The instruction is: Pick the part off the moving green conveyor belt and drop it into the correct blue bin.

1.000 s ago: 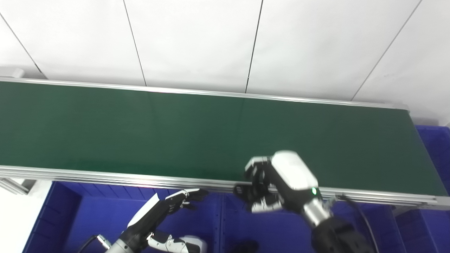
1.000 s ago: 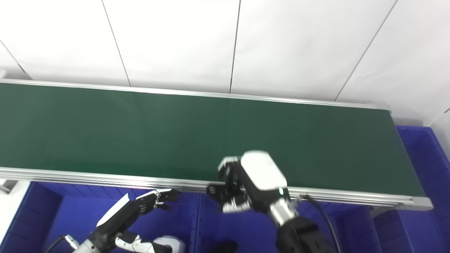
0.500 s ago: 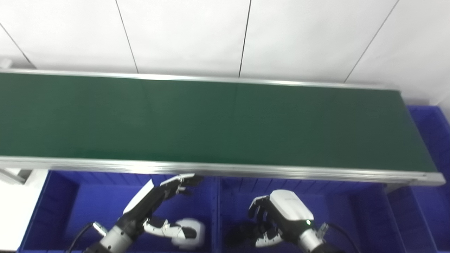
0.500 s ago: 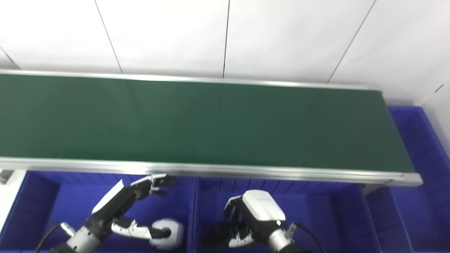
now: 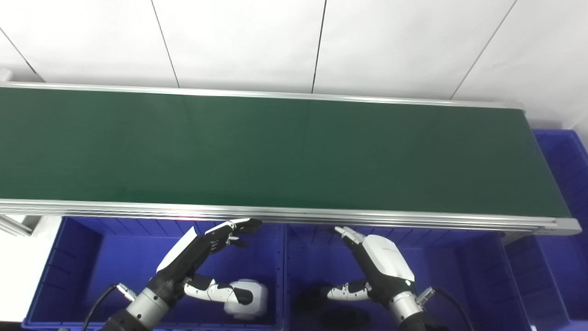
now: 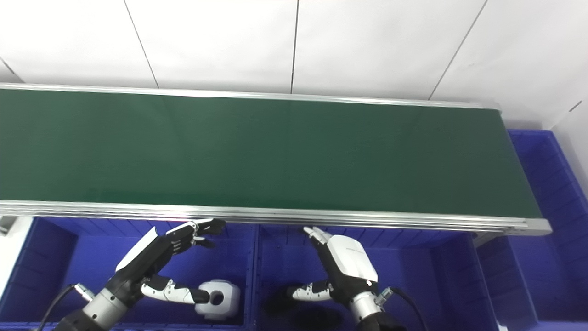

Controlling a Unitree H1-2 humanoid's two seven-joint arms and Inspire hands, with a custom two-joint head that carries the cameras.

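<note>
The green conveyor belt [image 5: 275, 147] runs across the view with no part on it. My right hand [image 5: 381, 264] is open, fingers spread, over the right blue bin [image 5: 459, 276] in front of the belt. A black part [image 5: 342, 317] lies on that bin's floor just below the hand, free of it. My left hand [image 5: 202, 248] is open and empty over the left blue bin [image 5: 92, 266]. A white part [image 5: 248, 299] lies in the left bin next to the left thumb.
A divider wall [image 5: 284, 276] separates the two front bins. Another blue bin [image 5: 569, 161] stands at the belt's right end. The belt's metal front rail [image 5: 294, 214] runs just above both hands. A white wall lies behind the belt.
My right hand, shut on a black part at the belt's front edge, came down into the right bin and opened; the part now lies in the bin. The camera has also shifted.
</note>
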